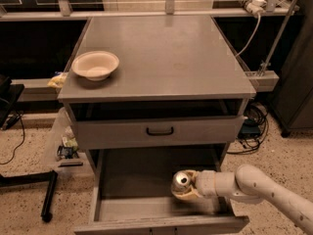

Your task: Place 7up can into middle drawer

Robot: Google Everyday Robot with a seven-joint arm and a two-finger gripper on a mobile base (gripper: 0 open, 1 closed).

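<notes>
The 7up can, silvery with a shiny top and an opened mouth, is held at the right side of the pulled-out middle drawer, just above its bare grey floor. My gripper reaches in from the right on a cream arm and is shut on the can, its fingers wrapped around the can's body. The can leans with its top turned toward the camera. Whether its base touches the drawer floor is hidden.
A cream bowl sits on the cabinet top at the left. The drawer front with a black bar handle is above the open drawer. Cables and a power strip lie at the right, clutter on the floor at the left.
</notes>
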